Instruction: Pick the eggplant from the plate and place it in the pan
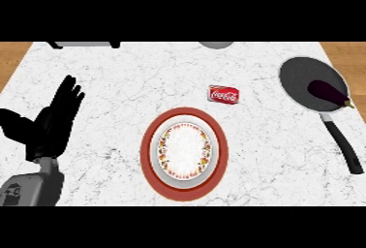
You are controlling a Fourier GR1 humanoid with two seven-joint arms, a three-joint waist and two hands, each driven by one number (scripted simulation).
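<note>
Here, in the head view, the bench (107, 97) is a white marble-patterned top with fine grey veins, filling nearly the whole scene. Strips of warm wooden floor (14, 60) show past its far left and far right corners.

The eggplant (328, 93) lies inside the dark round pan (297, 80) at the bench's right side, towards the pan's near rim, close to where the black handle (343, 145) starts; the handle runs down and to the right. The plate (184, 150), white with a patterned ring and a broad red rim, sits in the middle of the bench with nothing on it. A red soda can (223, 94) lies on its side just beyond the plate, between plate and pan but apart from both.

The left robot hand (53, 123) shows at the left edge, fingers straight and spread wide, pointing up, holding nothing, above its grey forearm (32, 186). The right robot hand appears nowhere.

At the far edge, a grey object with dark legs (85, 44) and a grey rounded shape (216, 44) are cut off; I cannot tell what they are.
</note>
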